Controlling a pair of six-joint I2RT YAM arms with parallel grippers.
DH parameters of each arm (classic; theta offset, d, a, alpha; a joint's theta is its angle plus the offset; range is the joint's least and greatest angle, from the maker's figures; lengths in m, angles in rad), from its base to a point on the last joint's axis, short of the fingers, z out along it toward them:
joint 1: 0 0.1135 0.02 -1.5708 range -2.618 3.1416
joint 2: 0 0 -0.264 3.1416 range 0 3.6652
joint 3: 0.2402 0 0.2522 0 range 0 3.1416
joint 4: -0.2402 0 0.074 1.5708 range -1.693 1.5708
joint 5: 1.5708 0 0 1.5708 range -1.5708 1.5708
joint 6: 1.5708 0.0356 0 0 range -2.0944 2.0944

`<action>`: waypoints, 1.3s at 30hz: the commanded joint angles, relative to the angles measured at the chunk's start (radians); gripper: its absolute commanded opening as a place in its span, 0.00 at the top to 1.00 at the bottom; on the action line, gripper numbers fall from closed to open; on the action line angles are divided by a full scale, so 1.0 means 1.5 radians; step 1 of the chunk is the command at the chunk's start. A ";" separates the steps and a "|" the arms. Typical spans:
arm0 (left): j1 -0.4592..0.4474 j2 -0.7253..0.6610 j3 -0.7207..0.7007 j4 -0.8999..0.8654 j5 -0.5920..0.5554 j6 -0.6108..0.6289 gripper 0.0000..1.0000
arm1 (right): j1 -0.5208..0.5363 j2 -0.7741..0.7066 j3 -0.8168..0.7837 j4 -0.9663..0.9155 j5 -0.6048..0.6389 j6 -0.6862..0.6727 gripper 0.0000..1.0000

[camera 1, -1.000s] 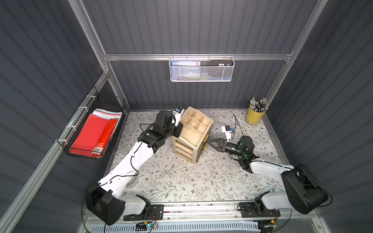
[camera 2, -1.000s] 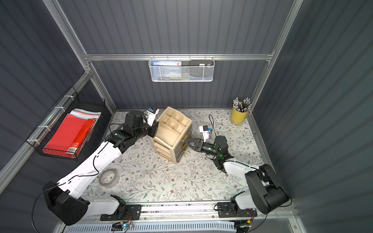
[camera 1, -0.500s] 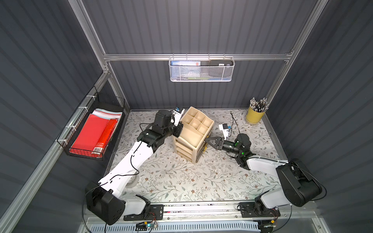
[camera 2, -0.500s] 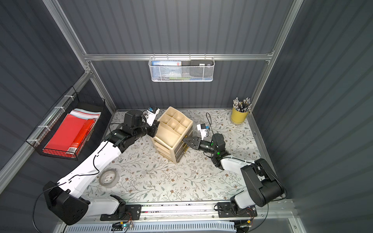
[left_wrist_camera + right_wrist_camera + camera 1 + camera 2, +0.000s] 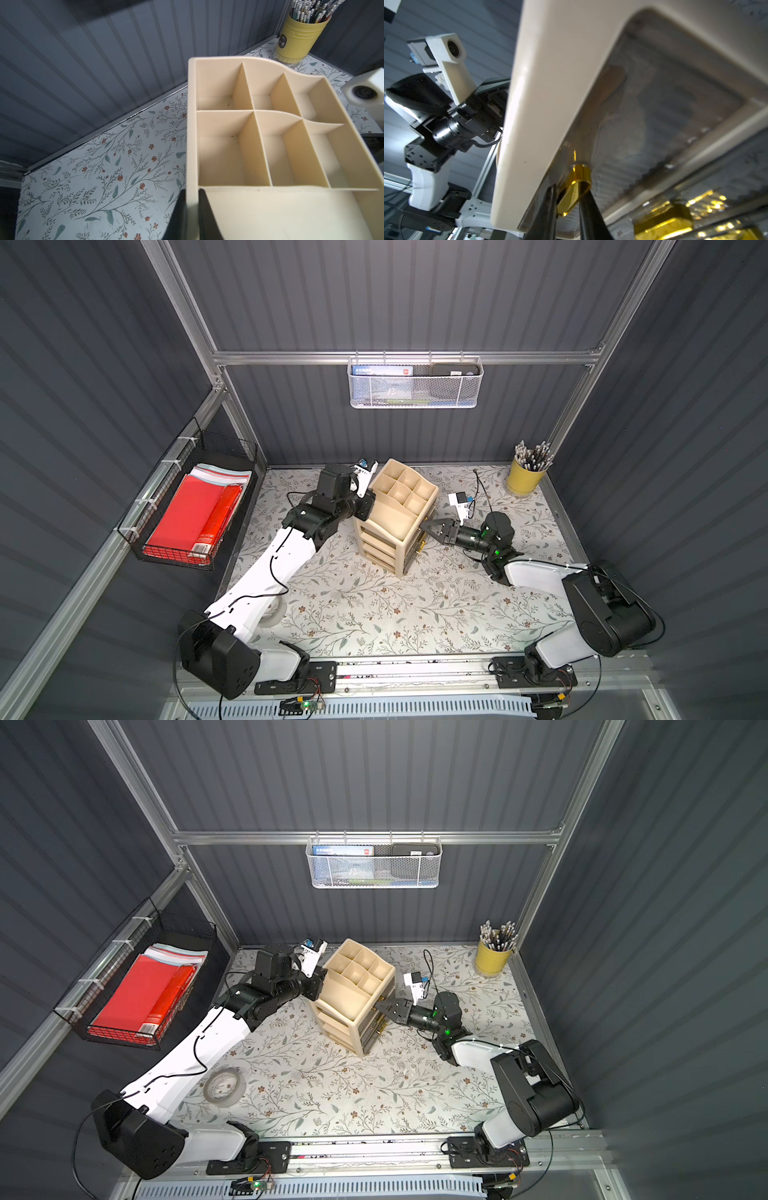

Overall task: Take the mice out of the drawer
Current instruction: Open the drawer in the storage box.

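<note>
On the floral bench [image 5: 374, 614] stood a cream drawer organiser [image 5: 390, 514]. The mice could not be made out behind the smoky front of its top drawer [image 5: 664, 124]. A wall basket [image 5: 137, 531] held red folders [image 5: 187, 518], and a yellow cup [image 5: 523, 483] held pencils [image 5: 534, 456]. The left tool [image 5: 192, 199] pinched the organiser's rim. The right tool [image 5: 566, 207] clamped the top drawer's gold knob [image 5: 576, 187].

2 white arms [image 5: 291, 547], black joints [image 5: 328, 489], cables [image 5: 259, 596], fingers [image 5: 588, 216]

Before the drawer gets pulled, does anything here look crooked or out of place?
The beige plastic drawer organiser sits turned diagonally to the edges of the floral-patterned table, not square. It stands upright, with the left tool clamped on its top rim and the right tool pinching a gold drawer knob.
</note>
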State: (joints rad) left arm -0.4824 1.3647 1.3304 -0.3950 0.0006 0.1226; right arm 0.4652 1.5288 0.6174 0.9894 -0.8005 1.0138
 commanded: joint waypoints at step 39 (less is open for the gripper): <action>0.024 0.118 0.134 -0.043 -0.297 -0.011 1.00 | -0.079 -0.481 -0.156 -0.534 0.082 -0.242 1.00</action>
State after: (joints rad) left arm -0.4755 1.5337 1.5150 -0.5148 -0.1749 0.0498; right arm 0.3656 0.8425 0.3962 0.2825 -0.6704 0.7311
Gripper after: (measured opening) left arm 0.103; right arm 0.028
